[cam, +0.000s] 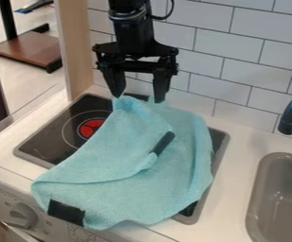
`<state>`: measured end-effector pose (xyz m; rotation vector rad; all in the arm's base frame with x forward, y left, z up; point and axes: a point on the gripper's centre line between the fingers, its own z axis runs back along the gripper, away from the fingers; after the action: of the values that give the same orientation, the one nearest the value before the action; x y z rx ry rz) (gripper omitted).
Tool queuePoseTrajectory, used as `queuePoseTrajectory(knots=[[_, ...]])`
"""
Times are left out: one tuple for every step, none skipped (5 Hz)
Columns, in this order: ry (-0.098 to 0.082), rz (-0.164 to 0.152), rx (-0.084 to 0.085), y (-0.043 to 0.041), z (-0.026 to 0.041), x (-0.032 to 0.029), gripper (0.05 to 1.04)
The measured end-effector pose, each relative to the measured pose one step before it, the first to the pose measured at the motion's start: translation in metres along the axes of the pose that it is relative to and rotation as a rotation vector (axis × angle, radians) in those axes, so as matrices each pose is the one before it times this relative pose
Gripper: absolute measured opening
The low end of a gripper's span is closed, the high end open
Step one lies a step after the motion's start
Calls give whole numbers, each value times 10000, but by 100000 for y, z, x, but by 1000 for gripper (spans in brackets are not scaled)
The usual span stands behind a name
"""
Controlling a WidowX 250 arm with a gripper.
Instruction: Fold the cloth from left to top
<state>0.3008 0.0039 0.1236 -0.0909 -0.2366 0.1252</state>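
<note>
Grey sink (283, 156) nearest us, right of the jaws; cloth (189, 163) below and in front of them, gripper (138, 98) spread apart at its far edge! Flap (118, 146) lies over, looks mostly folded; squaring up remains.

White tiled wall (227, 56), pale floor (28, 87), 1 brown wooden platform (28, 48).

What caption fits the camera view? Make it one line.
Open gripper over a partly folded turquoise cloth on a toy stove.
</note>
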Motion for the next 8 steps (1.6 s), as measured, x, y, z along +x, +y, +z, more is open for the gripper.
queuePoseTrajectory(knots=[[360,-44,15,-157,-682,-591,1000],[542,-963,106,-2602,76,-398,1000],[231,-382,32,-2190,177,156,1000],[296,-216,114,-2967,-269,-466,1000],[189,-88,262,-1153,-886,106,1000],[-284,40,56,-284,-230,460,1000],[-88,-207,67,-997,-2082,264,1000],[418,-318,172,-1021,-2075,-388,1000]])
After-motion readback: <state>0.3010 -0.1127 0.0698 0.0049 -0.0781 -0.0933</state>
